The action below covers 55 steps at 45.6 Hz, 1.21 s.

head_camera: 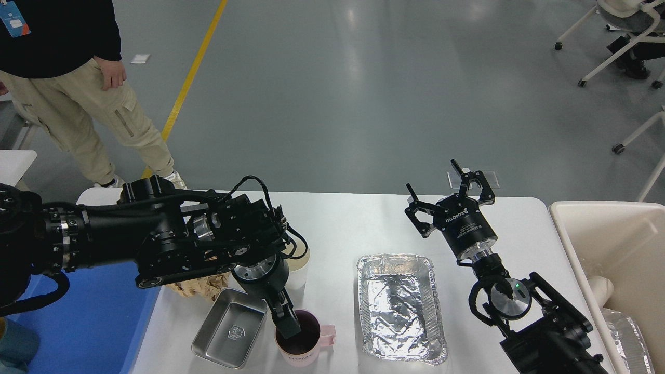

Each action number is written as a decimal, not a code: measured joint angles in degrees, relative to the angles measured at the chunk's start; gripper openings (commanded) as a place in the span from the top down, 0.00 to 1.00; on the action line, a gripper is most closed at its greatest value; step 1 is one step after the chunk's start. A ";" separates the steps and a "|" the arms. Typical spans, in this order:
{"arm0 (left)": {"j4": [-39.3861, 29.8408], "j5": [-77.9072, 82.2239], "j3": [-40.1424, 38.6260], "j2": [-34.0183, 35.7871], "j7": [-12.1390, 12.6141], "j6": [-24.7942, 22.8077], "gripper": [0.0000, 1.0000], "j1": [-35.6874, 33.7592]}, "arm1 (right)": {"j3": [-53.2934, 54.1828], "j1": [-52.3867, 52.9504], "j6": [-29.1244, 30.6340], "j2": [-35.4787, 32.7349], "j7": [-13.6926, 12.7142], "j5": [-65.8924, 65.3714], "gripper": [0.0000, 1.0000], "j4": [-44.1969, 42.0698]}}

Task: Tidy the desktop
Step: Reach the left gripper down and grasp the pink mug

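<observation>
The white desktop (353, 223) carries a pink mug (307, 347) with a dark inside, a small steel pan (228, 328), an empty foil tray (400, 307), a white paper cup (300, 271) and crumpled brown paper (200, 288). My left gripper (287, 326) points down at the mug's left rim, and a finger is above the mug's opening. Its fingers cannot be told apart. The left arm hides much of the cup and the paper. My right gripper (450, 188) hovers open over the table's far edge, behind the foil tray, holding nothing.
A blue tray (93, 322) lies at the table's left end. A beige bin (597, 234) stands at the right end. A person in beige trousers (93, 114) stands on the floor at the far left. Office chairs (623, 36) are at the far right.
</observation>
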 measured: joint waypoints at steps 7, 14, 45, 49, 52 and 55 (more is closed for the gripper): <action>2.49 0.69 -0.14 -1.24 0.00 1.00 0.03 1.39 | -0.01 -0.12 0.06 -0.31 0.00 0.01 0.00 0.00; 3.86 0.75 -0.34 -2.66 -0.04 1.77 0.04 2.72 | 0.11 -0.15 0.12 -0.38 0.00 0.02 0.00 0.00; 5.51 4.95 0.09 -3.38 -6.09 4.99 0.74 2.60 | 0.29 -0.16 0.07 -0.35 0.00 0.05 0.00 0.99; 5.73 5.20 0.10 -3.52 -6.60 4.81 0.82 2.46 | 0.30 -0.19 0.07 -0.36 0.00 0.05 0.00 0.99; 5.78 5.54 0.15 -3.58 -7.29 4.70 0.85 2.43 | 0.30 -0.27 0.07 -0.36 0.00 0.05 0.00 0.99; 5.80 6.17 0.18 -3.59 -8.08 4.65 0.89 2.49 | 0.30 -0.30 0.07 -0.36 0.00 0.08 0.00 0.99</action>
